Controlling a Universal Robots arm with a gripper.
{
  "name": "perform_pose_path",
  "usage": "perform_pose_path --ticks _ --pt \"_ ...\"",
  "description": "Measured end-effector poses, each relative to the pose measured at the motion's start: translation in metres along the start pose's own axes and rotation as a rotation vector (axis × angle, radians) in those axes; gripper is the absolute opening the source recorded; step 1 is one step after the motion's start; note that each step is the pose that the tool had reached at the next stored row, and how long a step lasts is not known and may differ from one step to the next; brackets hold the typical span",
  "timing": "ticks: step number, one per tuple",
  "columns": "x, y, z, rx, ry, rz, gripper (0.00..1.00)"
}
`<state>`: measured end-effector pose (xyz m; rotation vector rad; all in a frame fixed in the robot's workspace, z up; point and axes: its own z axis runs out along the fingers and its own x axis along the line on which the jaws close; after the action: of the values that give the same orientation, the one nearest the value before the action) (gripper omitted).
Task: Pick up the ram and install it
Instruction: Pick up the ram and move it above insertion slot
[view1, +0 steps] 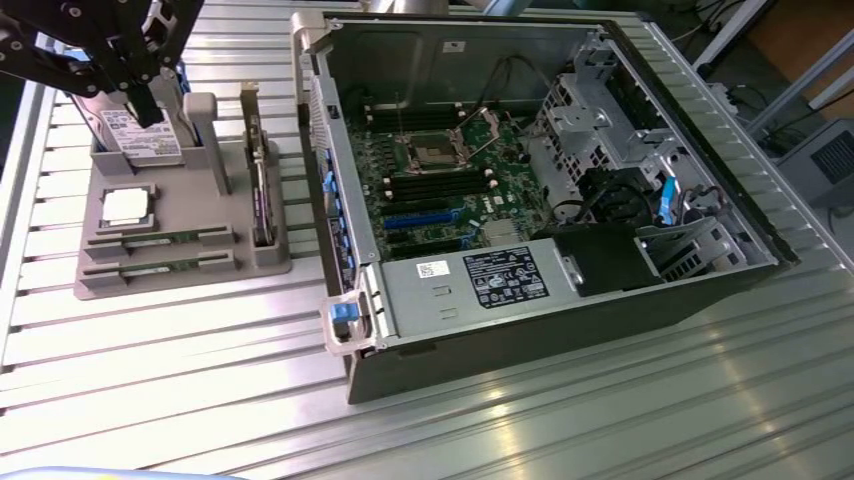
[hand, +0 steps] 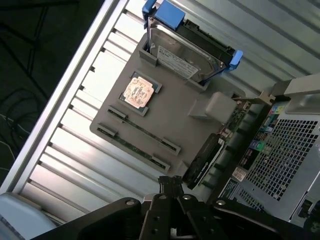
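Two thin green ram sticks (hand: 142, 131) (hand: 131, 147) rest on edge in long slots of the grey holder (hand: 170, 107). In the exterior view the same ram sticks (view1: 160, 241) (view1: 154, 269) lie near the holder's (view1: 180, 285) front. My black gripper (view1: 143, 118) hangs above the back of the holder, over the hard drive (view1: 134, 135). It is well clear of the sticks, with its fingers together and nothing between them. The wrist view looks down past the gripper (hand: 171, 181) onto the holder.
The holder also carries a square silver processor (view1: 127, 205), the hard drive (hand: 187, 52) in blue brackets, and a dark upright card (view1: 262, 200). On the exterior view's right lies the open computer case (view1: 667, 285), its motherboard (view1: 441, 180) exposed. The table is ribbed metal.
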<state>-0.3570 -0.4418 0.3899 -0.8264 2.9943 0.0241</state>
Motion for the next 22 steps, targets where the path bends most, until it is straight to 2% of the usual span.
perform_pose_path --ticks 12,16,22 --pt "0.0 0.0 0.0 0.0025 0.0048 -0.12 0.1" --pt "0.0 0.0 0.0 0.0054 0.0083 -0.174 0.1" --pt "0.0 0.0 0.0 0.0085 0.0116 -0.22 0.1"
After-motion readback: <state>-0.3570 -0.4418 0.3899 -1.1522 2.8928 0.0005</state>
